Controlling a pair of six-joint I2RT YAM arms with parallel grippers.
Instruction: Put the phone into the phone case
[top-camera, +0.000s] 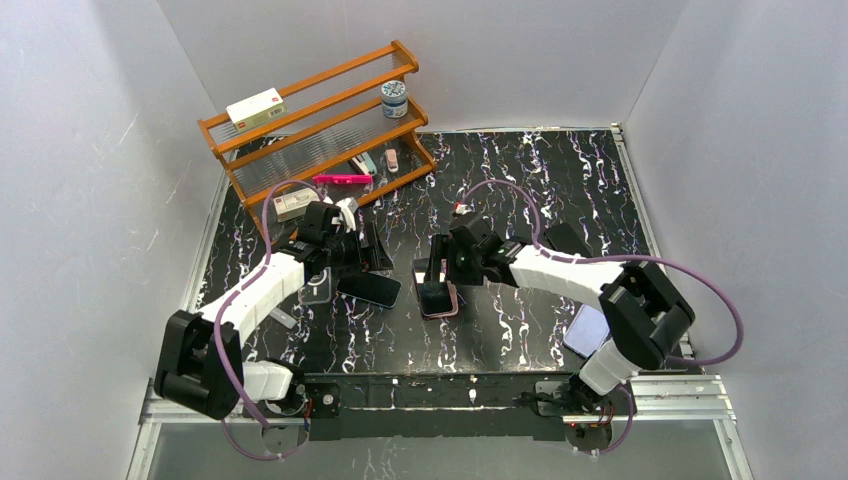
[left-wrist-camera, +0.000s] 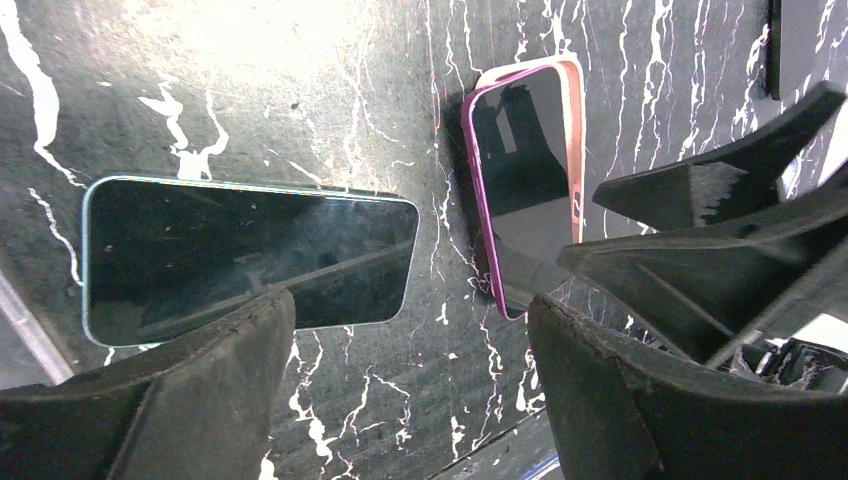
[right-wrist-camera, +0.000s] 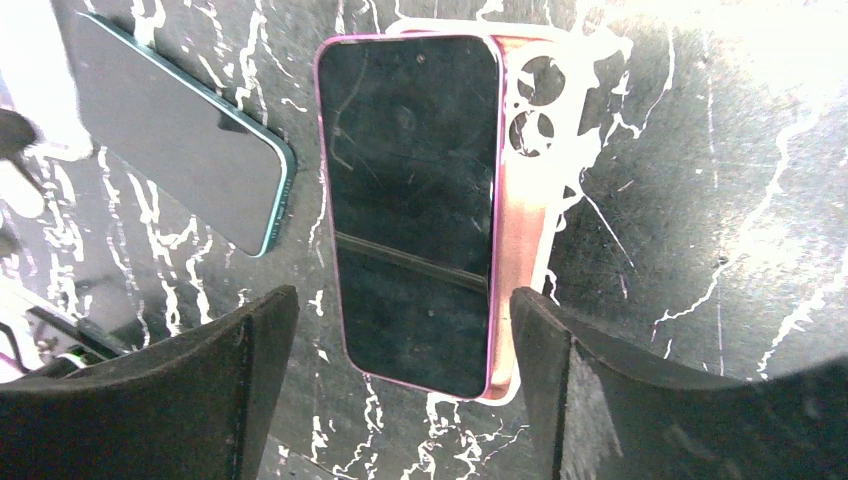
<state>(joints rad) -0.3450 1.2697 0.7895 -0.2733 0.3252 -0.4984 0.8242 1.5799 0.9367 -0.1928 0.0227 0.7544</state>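
Note:
A dark phone with a purple rim (right-wrist-camera: 415, 210) lies screen up on a pink phone case (right-wrist-camera: 520, 230). It sits skewed, so the case's right edge and camera cut-outs stick out beside it. In the top view the phone (top-camera: 436, 298) and case (top-camera: 454, 303) lie mid-table. My right gripper (right-wrist-camera: 405, 390) is open and empty, its jaws straddling the phone's near end from above; it also shows in the top view (top-camera: 436, 276). My left gripper (left-wrist-camera: 410, 390) is open and empty over the right end of the teal-rimmed phone.
A second phone with a teal rim (top-camera: 369, 289) lies left of the cased one, also seen in the left wrist view (left-wrist-camera: 245, 255). A wooden rack (top-camera: 310, 120) with a box and jar stands at the back left. Another phone (top-camera: 585, 330) lies near the right arm's base.

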